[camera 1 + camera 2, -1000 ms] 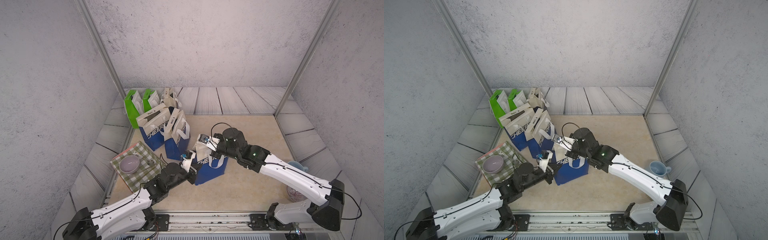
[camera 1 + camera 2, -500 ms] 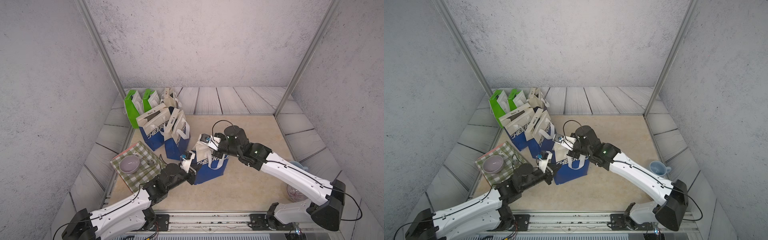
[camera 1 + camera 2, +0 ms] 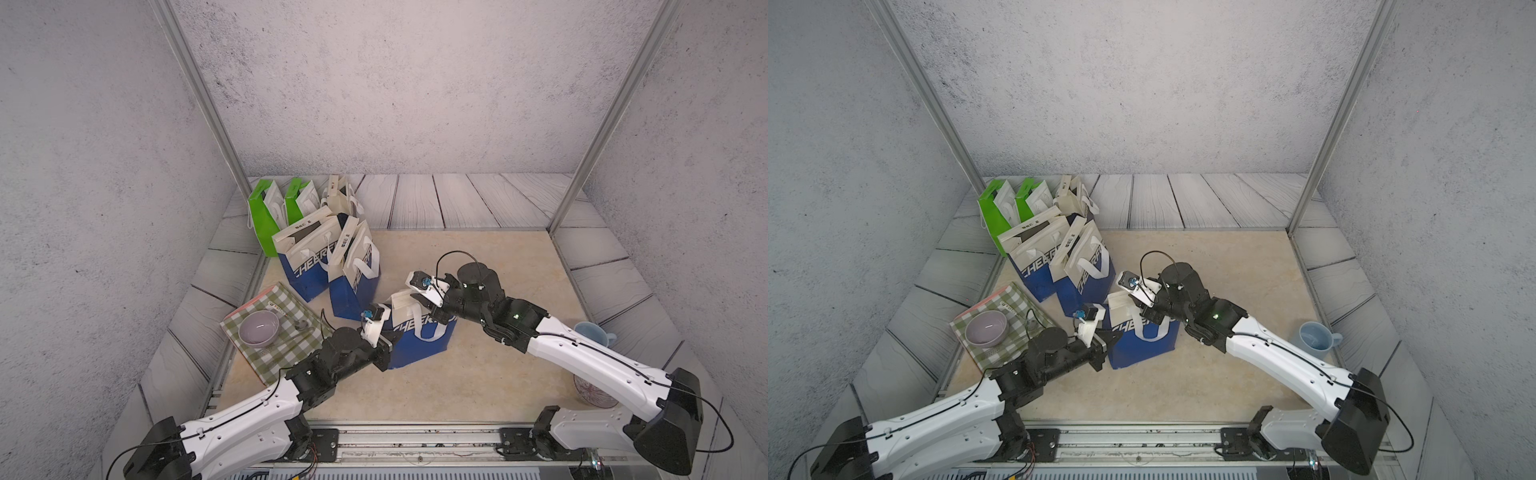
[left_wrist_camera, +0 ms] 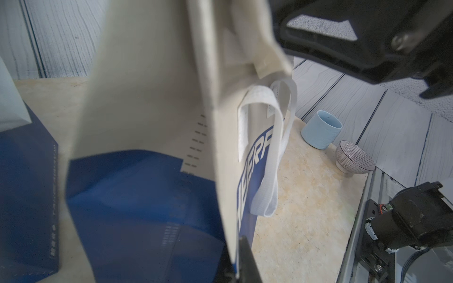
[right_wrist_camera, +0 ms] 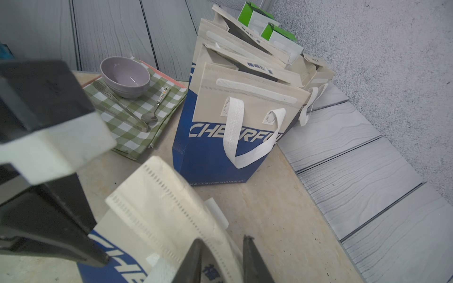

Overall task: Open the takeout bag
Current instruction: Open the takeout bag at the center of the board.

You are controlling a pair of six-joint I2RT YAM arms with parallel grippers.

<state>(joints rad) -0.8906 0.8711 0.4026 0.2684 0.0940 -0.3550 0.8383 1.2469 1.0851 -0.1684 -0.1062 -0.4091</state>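
The takeout bag [image 3: 419, 336] [image 3: 1142, 338] stands mid-table, blue below and beige above, with white strap handles. My left gripper [image 3: 384, 351] [image 3: 1104, 338] is shut on the bag's near-left side panel; in the left wrist view that beige panel [image 4: 220, 171] runs down into the left gripper [image 4: 241, 264]. My right gripper [image 3: 420, 300] [image 3: 1138, 306] sits at the bag's top rim. In the right wrist view the right gripper [image 5: 221, 239] has its fingers apart, with the beige rim [image 5: 159, 196] lying loose between them.
Several more blue-and-beige bags [image 3: 320, 266] and green bags [image 3: 264, 212] crowd the back left. A green checked cloth [image 3: 286, 353] holds a lilac bowl [image 3: 258, 328] and spoon. A blue cup [image 3: 590, 334] and patterned bowl [image 3: 590, 390] stand behind my right arm.
My right gripper has shifted slightly right along the bag's rim, and its jaws have come apart from the shut grip. The left gripper keeps its hold.
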